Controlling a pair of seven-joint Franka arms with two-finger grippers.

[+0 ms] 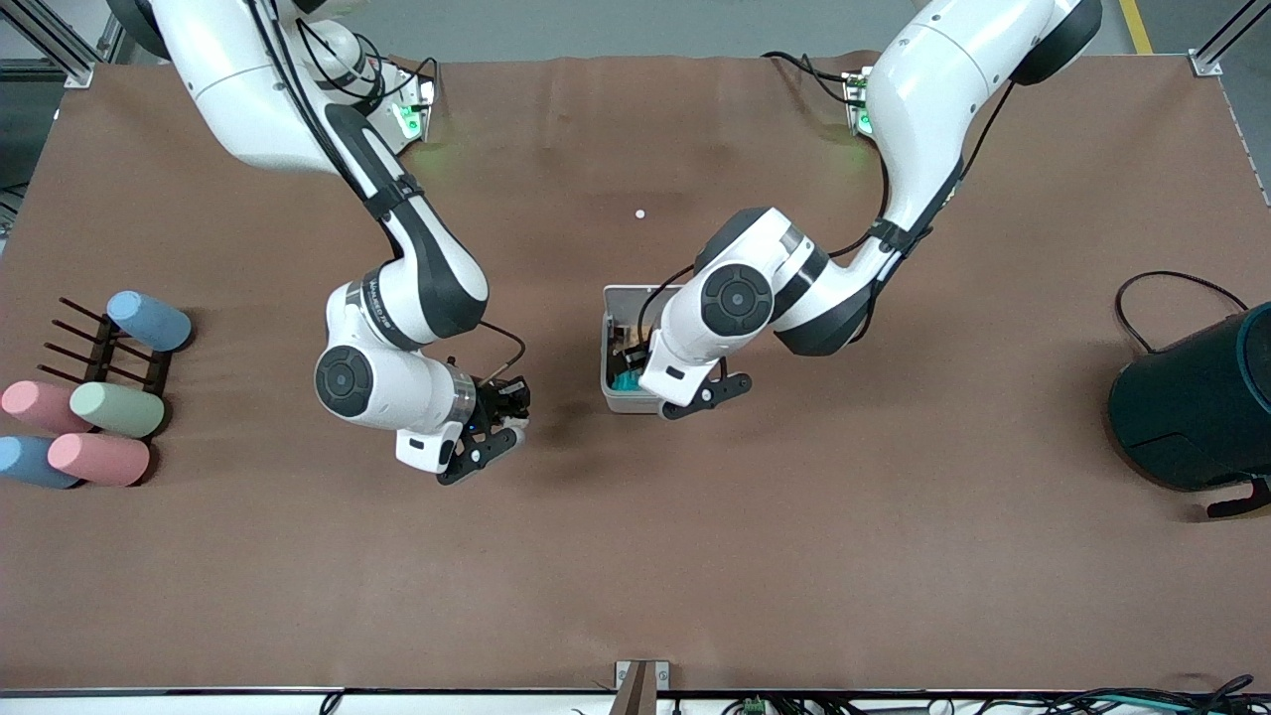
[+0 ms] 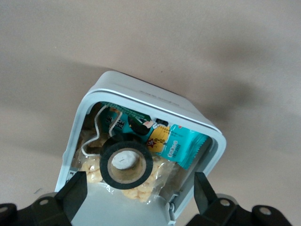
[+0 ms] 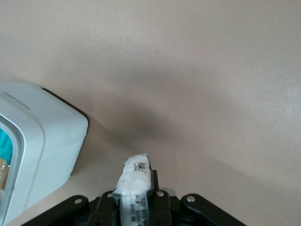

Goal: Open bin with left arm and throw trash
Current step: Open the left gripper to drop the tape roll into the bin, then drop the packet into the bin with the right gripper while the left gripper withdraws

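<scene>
- Two grippers work at the table's middle: the left gripper (image 1: 707,393) hovers directly over the open bin (image 1: 618,298), its fingers (image 2: 75,194) spread apart and holding nothing.
- Just below those fingers, inside the bin, a black ring with a pale centre (image 2: 125,161) lies on a teal snack wrapper (image 2: 175,144) and a clear bag of pale snacks (image 2: 92,172).
- Beside the bin, toward the right arm's end, the right gripper (image 1: 487,452) hangs over bare table, its fingers clamped on a white crumpled wrapper (image 3: 135,178).
- Judging by this, the bin is open and several pieces of trash are already in; the wrapper still has to be carried over the bin and dropped.
- Well apart stand pastel cylinders (image 1: 117,409) and a dark teal cylinder (image 1: 1197,402).
</scene>
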